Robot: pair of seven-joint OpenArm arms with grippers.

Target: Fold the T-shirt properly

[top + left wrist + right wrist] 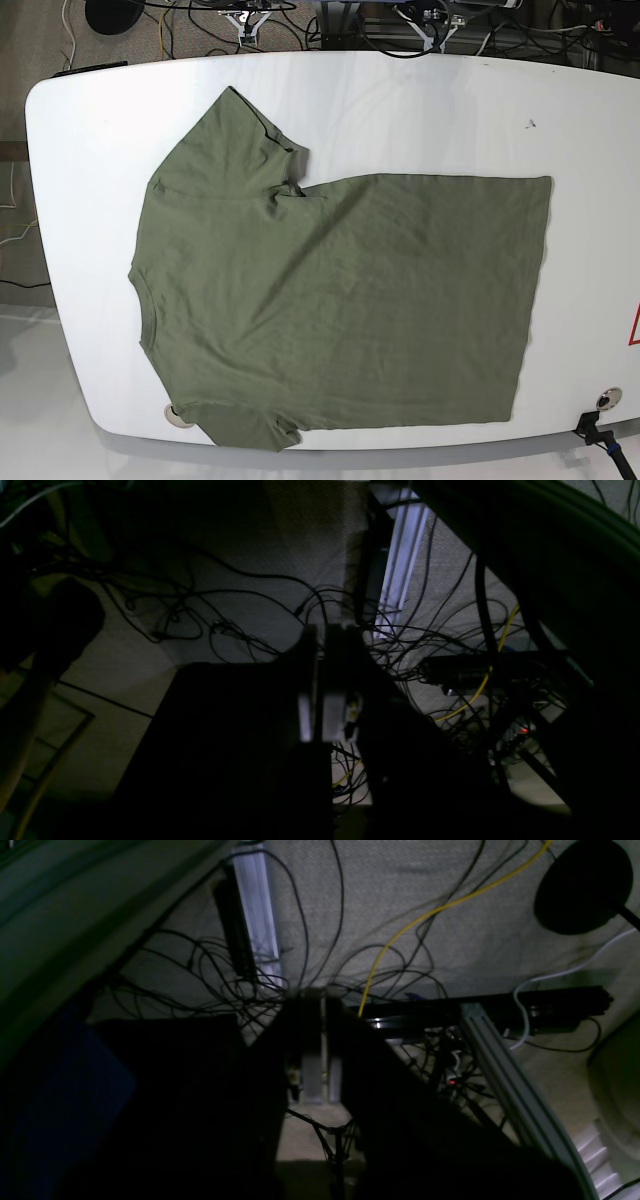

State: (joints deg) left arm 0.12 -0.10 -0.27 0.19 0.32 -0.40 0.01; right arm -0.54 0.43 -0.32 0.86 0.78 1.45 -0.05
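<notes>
The olive-green T-shirt (340, 300) lies spread flat on the white table (420, 110), neckline to the left and hem to the right. One sleeve (235, 130) points to the far edge and the other (255, 430) reaches the near edge. Both grippers show at the top edge of the base view. The left gripper (327, 630) and the right gripper (315, 996) are dark shapes hanging off the table over the floor, each with its jaws together and nothing between them. The shirt does not show clearly in either wrist view.
Tangled cables (240, 630) and a yellow cable (400, 925) lie on the carpet beside aluminium frame bars (505, 1080). A black round stand base (580, 885) stands on the floor. The table's curved edge (590, 515) shows above the left gripper.
</notes>
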